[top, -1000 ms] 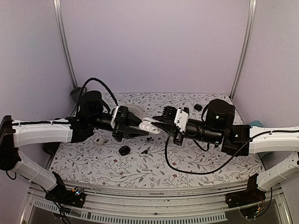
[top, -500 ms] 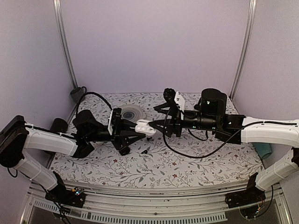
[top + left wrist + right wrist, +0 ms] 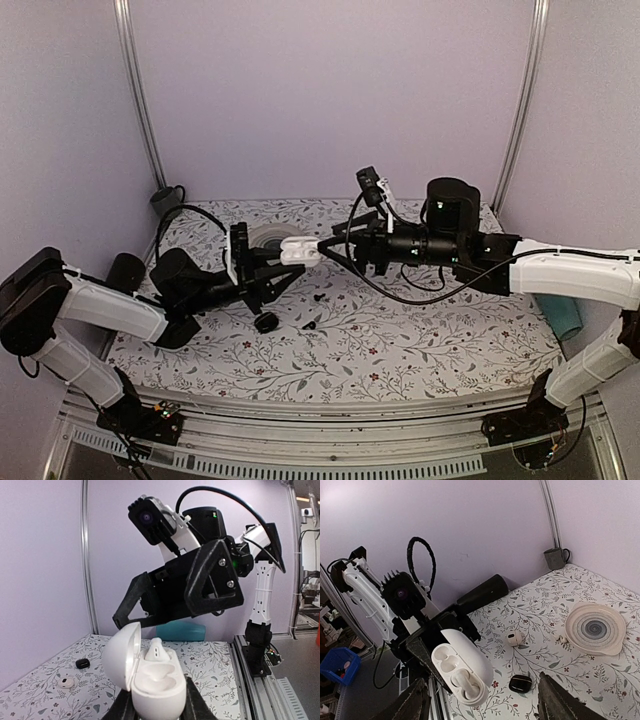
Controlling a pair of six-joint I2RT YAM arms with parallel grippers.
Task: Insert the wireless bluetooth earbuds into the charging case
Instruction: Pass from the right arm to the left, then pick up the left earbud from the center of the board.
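Holding the open charging case [image 3: 150, 690] up off the counter [image 3: 400, 340], our left tool [image 3: 157, 702] pinches it by its lower body, lid swung back. One earbud [image 3: 156, 650] stands in one pocket, sitting proud of it, so we judge it not fully seated; the other pocket is bare. Just beyond and above the case hovers our right tool [image 3: 332, 250], fingers spread wide and carrying nothing. We judge the step in hand to be the pause between the first bud and the second: the right tool must either press the standing bud home or go down for the other one. That second earbud [image 3: 514, 639] lies on the counter below, near a small black piece [image 3: 521, 683] and well apart from the case. Fetching it calls for a fine pinch on a slippery little thing, and in the overhead view the left arm [image 3: 110, 305] hides that spot, so we expect a crowded approach. Farther back sit a round plate [image 3: 595, 629] and, by the back wall, a dark cup [image 3: 555, 557], both out of the way of the work.
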